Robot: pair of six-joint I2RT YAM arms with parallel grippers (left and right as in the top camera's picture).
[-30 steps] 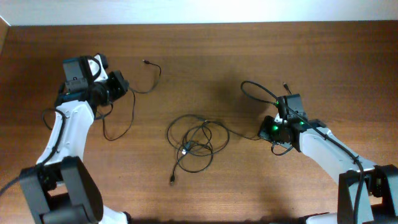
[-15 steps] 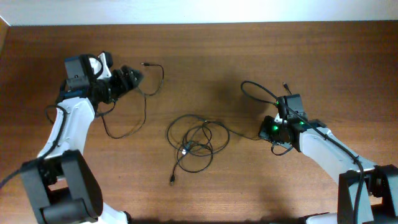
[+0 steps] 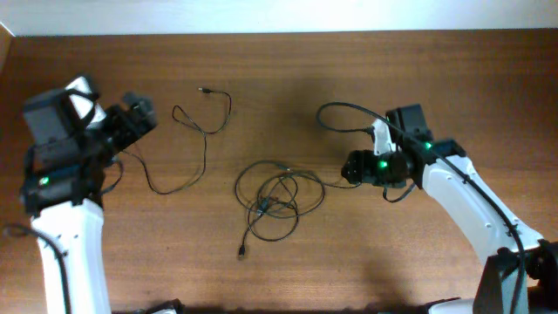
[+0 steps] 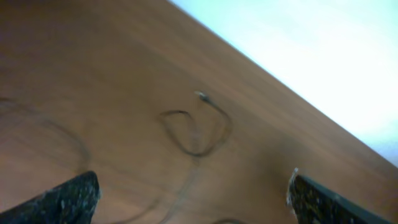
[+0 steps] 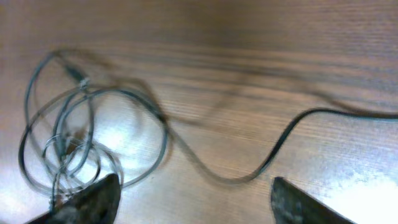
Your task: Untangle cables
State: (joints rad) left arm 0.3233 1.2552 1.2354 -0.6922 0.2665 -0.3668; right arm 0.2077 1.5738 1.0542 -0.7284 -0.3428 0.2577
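A wooden table (image 3: 288, 70) is seen from above. The left gripper (image 3: 135, 118) is held well left of the central tangle of cables (image 3: 277, 196), fingers spread wide, nothing gripped. The right gripper (image 3: 353, 167) is held just right of the tangle, fingers parted, empty. A loose cable (image 3: 205, 148) is laid left of the tangle.

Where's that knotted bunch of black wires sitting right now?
Seen from overhead, the tangled cables lie near the middle of the table, close to the right gripper; a separate loose cable lies toward the left gripper.
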